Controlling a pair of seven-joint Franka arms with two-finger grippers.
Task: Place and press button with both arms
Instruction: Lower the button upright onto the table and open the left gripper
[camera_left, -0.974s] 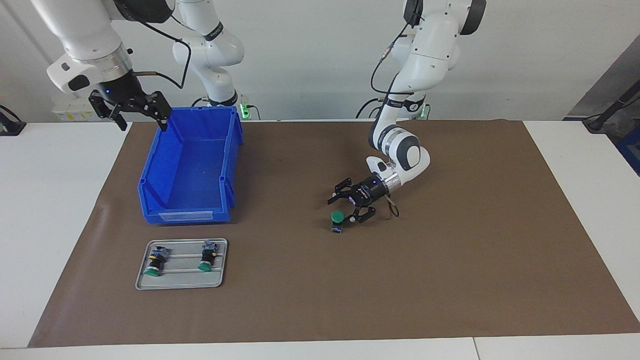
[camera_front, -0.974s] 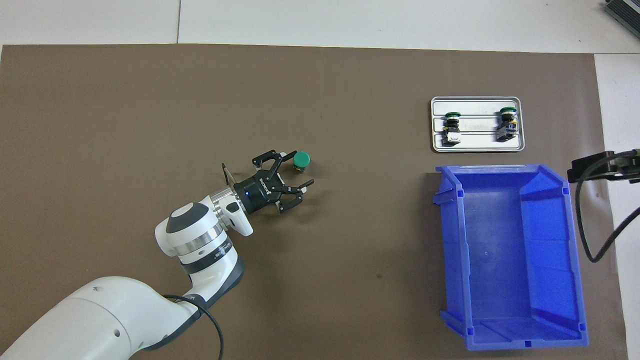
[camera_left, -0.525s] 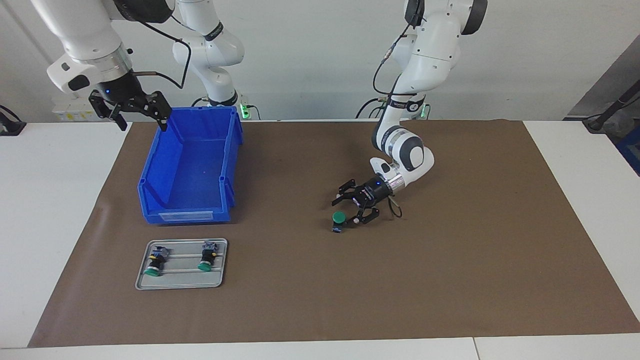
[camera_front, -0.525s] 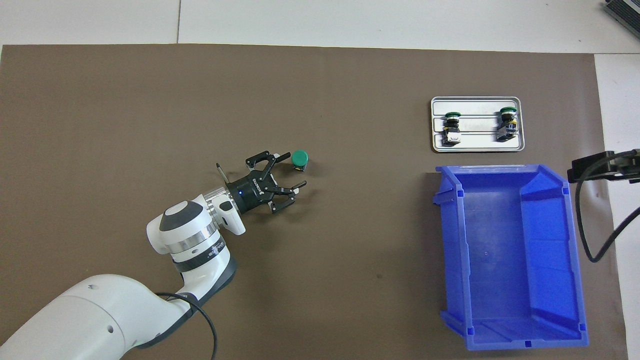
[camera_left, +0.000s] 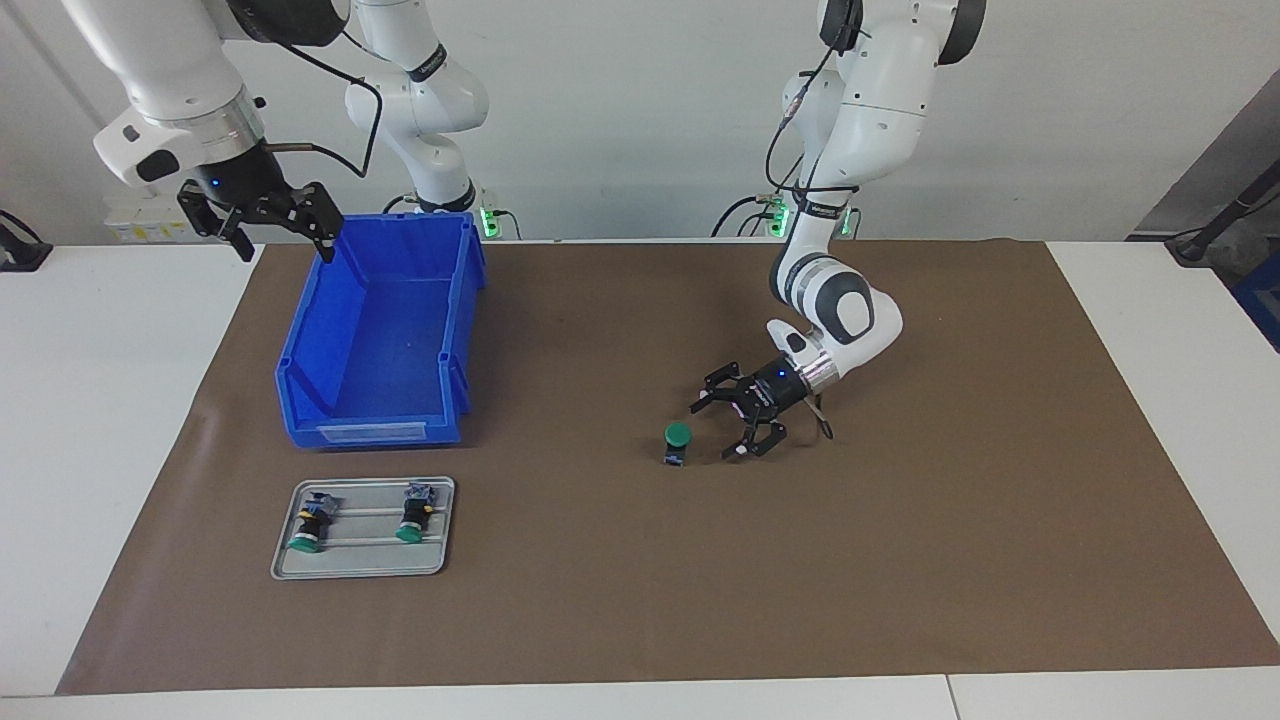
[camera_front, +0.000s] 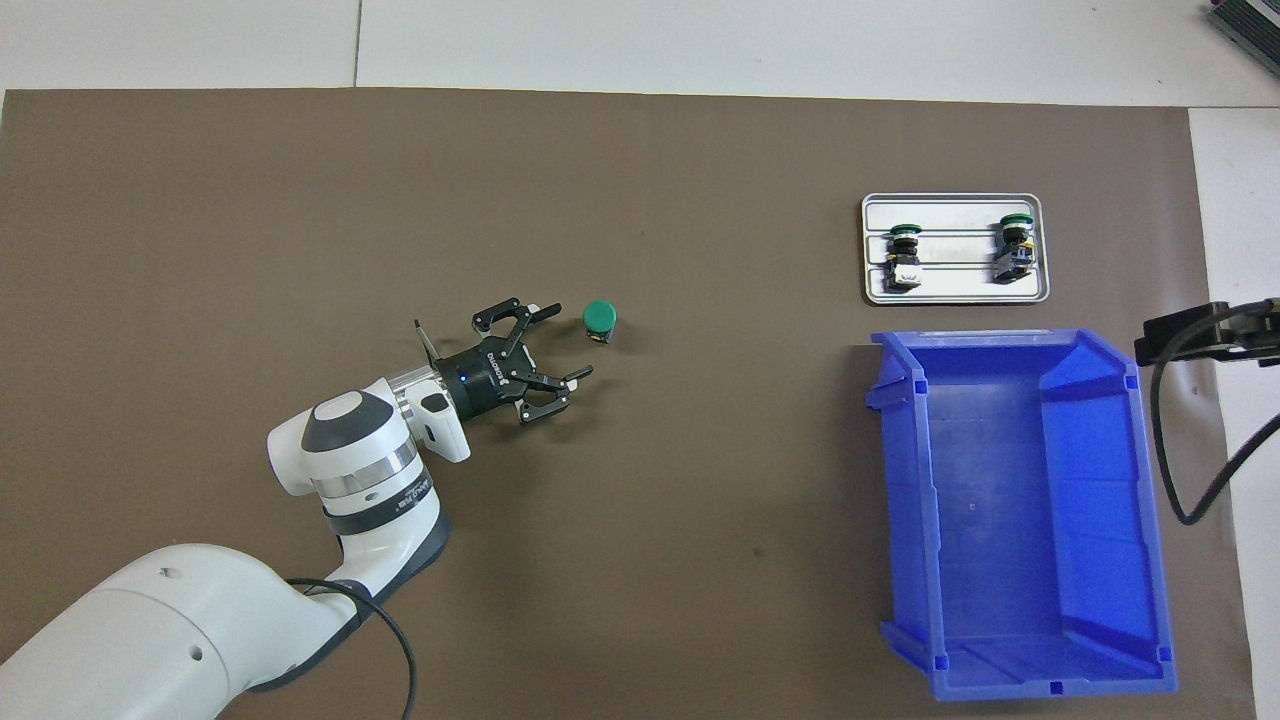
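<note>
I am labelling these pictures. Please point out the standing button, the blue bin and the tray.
button (camera_left: 677, 434), facing view, on its green cap.
blue bin (camera_front: 1150, 560), overhead view, on its side wall.
tray (camera_front: 955, 209), overhead view, on a bare part of its floor by the rim.

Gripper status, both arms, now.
Left gripper: open, empty, low over the mat beside the button, not touching it.
Right gripper: open, empty, waiting above the blue bin.
</note>
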